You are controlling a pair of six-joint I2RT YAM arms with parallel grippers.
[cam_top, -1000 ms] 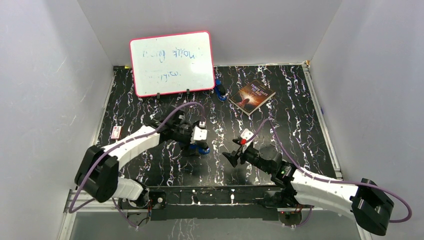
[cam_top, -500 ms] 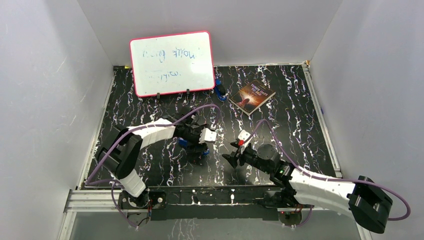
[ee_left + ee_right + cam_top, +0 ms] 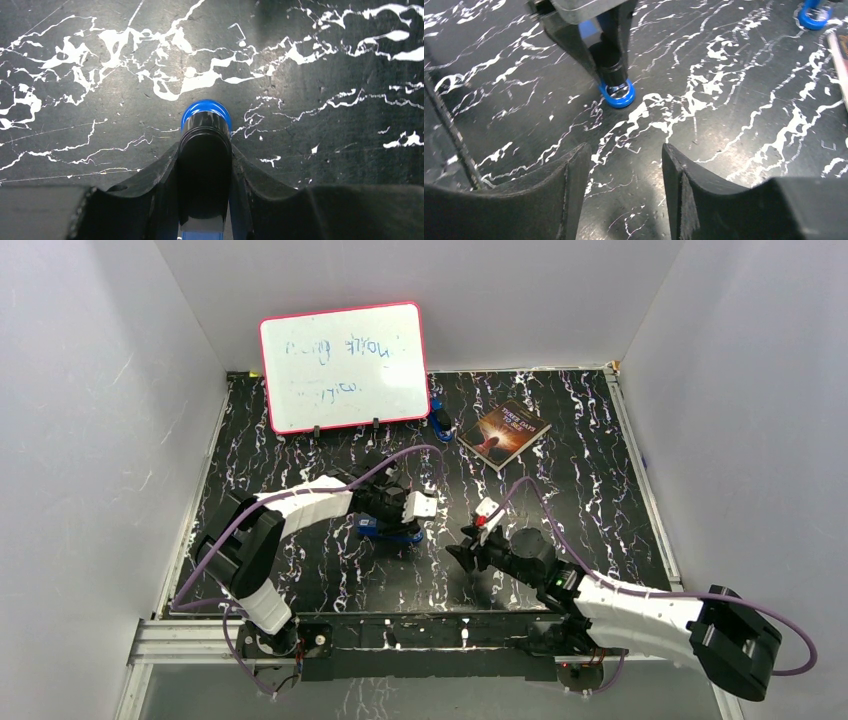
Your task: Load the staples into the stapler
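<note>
A stapler [image 3: 206, 117] with a black top and blue base lies on the black marbled table, left of centre in the top view [image 3: 388, 531]. My left gripper [image 3: 206, 150] is shut on it, a finger pressed to each side, and the stapler's rounded blue front end pokes out ahead of the fingertips. The right wrist view shows the same stapler [image 3: 615, 85] in that grip. My right gripper [image 3: 624, 150] hangs open just above bare table to the stapler's right [image 3: 468, 552], with nothing between its fingers. The staples are out of view.
A pink-framed whiteboard [image 3: 343, 365] stands at the back. Beside it are a second small blue stapler [image 3: 441, 424] and a book [image 3: 505, 430]. Grey walls close in the table on three sides.
My left arm swung its gripper a little to the right, and its jaws closed in on the stapler. The right gripper's jaws narrowed somewhat and the gripper edged slightly down.
</note>
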